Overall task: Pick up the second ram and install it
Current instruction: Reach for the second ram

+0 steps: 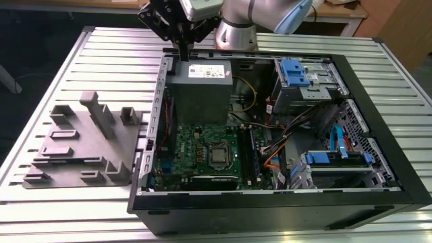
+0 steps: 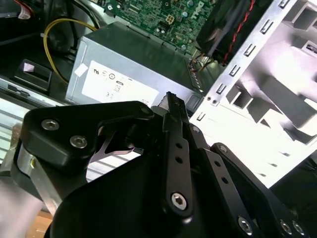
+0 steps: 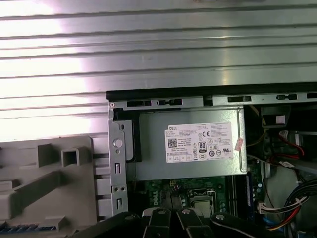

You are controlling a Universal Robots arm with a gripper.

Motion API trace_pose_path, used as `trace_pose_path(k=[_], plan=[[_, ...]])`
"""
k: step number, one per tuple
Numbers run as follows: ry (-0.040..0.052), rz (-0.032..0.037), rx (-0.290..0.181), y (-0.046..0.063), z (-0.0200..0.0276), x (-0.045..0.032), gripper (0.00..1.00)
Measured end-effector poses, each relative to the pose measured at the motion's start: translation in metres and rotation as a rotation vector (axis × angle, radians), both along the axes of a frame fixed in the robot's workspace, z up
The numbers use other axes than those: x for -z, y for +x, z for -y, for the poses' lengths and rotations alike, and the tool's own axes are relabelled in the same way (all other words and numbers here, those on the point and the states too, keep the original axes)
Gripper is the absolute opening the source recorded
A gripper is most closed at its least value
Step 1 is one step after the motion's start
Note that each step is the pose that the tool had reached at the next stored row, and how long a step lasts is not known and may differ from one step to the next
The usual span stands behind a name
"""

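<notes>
Now, hand [image 1: 183,41]: hanging over the far rim of the open computer case [image 1: 270,205], just above the power supply [image 1: 200,93]; fingers [image 2: 177,148] closed together, holding nothing.
Second ram [image 1: 183,53]: not in the hand; the empty fingertips pointing straight down, not touching the case.
Motherboard [image 1: 199,152]: lying flat inside the case, well apart from the hand.
Grey fixture block [image 1: 81,147]: sitting on the slatted counter [image 1: 68,207], just beside the case on the exterior view's left.
Power supply label [image 3: 198,143]: facing up in the first wrist view.
</notes>
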State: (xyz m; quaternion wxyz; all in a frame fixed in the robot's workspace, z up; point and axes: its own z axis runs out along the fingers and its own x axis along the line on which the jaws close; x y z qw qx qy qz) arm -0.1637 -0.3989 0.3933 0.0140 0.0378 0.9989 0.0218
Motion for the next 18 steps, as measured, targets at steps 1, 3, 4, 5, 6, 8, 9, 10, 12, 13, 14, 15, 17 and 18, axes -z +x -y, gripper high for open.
trace_pose_path(k=[1,3,4,5,6,8,9,10,12,13,14,15,17,18], plan=[[0.0000,0.0002,0.000,-0.001,0.0000,0.0000,0.07],[0.0000,0.0003,0.000,-0.004,0.0000,0.0000,0.07],[0.0000,0.0004,0.000,-0.005,0.0000,0.0000,0.07],[0.0000,0.0006,0.000,-0.007,0.0000,0.0000,0.07],[0.0000,0.0007,0.000,-0.008,0.0000,0.0000,0.07],[0.0000,0.0010,0.000,-0.011,0.0000,0.0000,0.07],[0.0000,0.0011,0.000,-0.013,0.0000,0.0000,0.07],[0.0000,0.0013,0.000,-0.014,0.0000,0.0000,0.07],[0.0000,0.0016,0.000,-0.017,0.0000,0.0000,0.07],[0.0000,0.0019,0.000,-0.019,0.0000,0.0000,0.07],[0.0000,0.0021,0.000,-0.021,0.0000,0.0000,0.07],[0.0000,0.0022,0.000,-0.022,0.0000,0.0000,0.07],[0.0001,0.0026,0.000,-0.026,0.0000,0.0000,0.07],[0.0001,0.0028,0.000,-0.028,0.0000,0.0000,0.07]])
